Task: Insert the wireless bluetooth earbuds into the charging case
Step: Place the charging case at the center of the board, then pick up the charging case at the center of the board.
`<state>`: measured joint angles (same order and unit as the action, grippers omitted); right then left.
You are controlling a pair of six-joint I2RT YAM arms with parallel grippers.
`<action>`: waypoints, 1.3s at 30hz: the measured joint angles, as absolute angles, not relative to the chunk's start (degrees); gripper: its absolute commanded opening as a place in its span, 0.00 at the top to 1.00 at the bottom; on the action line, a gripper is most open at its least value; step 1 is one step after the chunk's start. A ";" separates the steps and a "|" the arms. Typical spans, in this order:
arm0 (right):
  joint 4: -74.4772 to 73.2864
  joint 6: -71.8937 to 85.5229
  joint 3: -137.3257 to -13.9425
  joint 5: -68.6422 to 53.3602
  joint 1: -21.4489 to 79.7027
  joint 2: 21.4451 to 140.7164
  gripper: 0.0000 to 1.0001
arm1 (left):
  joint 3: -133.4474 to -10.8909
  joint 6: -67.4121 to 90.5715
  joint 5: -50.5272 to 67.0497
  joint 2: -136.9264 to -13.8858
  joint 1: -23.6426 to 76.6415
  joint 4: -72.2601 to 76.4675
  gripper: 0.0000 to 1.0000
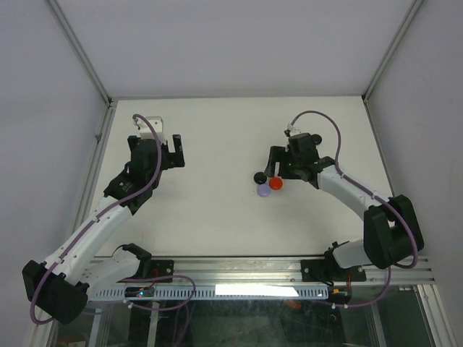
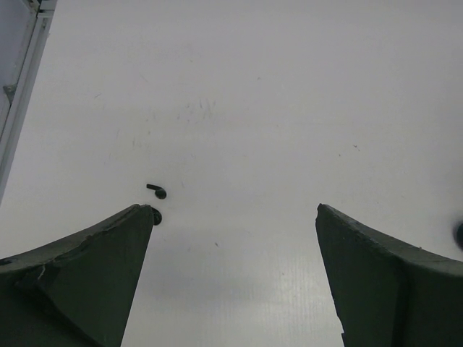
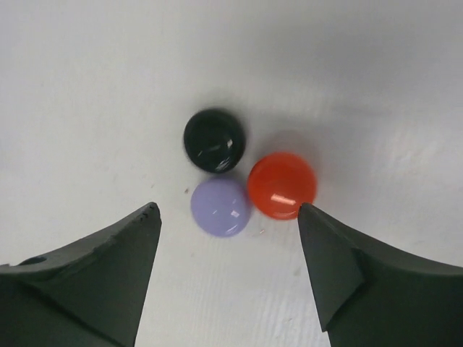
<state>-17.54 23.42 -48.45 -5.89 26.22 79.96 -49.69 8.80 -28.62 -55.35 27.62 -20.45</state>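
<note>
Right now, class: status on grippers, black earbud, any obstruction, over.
Left gripper open, empty. Right gripper open, empty, at glossy round black piece, lilac piece, orange-red piece. Small black earbud loose on white table, unobstructed.

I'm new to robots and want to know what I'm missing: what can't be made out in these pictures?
- Left wrist view: a small dark piece, half hidden behind the left tool; earbud or not, unclear.
- Left wrist view: a dark blob, cut off by the right edge.
- Right wrist view: black dome, purple dome, red dome show only glossy tops; which is the case, unclear.
- Top view: loose earbud too small to find.
</note>
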 measured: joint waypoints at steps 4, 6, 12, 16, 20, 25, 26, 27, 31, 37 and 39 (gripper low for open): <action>-17.80 18.26 -52.14 -0.71 21.43 81.69 0.16 | -49.65 9.63 -27.79 -55.16 27.27 -20.27 0.01; -17.19 16.58 -53.10 1.32 18.13 83.42 0.14 | -49.60 9.80 -27.38 -54.98 27.09 -20.10 0.01; -13.30 14.15 -55.31 5.28 9.74 90.39 0.14 | -49.43 10.04 -26.59 -54.92 26.48 -20.05 0.01; -10.35 13.13 -59.55 5.98 5.13 97.03 0.14 | -49.32 10.22 -26.30 -54.92 26.11 -20.03 0.01; -8.78 14.41 -64.84 6.98 2.37 103.11 0.15 | -49.30 10.50 -25.58 -54.94 25.74 -20.03 0.01; -8.40 17.06 -71.24 10.92 2.17 109.91 0.20 | -49.28 11.05 -25.21 -54.94 24.67 -19.99 0.01; -8.45 17.67 -72.60 11.75 2.26 111.26 0.21 | -49.30 11.14 -25.21 -54.94 24.62 -19.99 0.01; -8.49 18.17 -73.82 12.29 2.31 112.38 0.23 | -49.28 11.18 -25.21 -54.94 24.29 -19.99 0.01; -9.82 19.51 -77.87 14.74 2.50 115.33 0.29 | -49.28 11.42 -25.17 -54.94 23.88 -19.94 0.01; -11.49 20.05 -81.82 16.91 2.94 118.41 0.34 | -49.28 11.97 -24.51 -54.94 22.76 -19.90 0.01; -12.08 20.08 -82.43 17.17 3.01 119.22 0.36 | -49.28 12.25 -23.92 -54.94 22.55 -19.90 0.01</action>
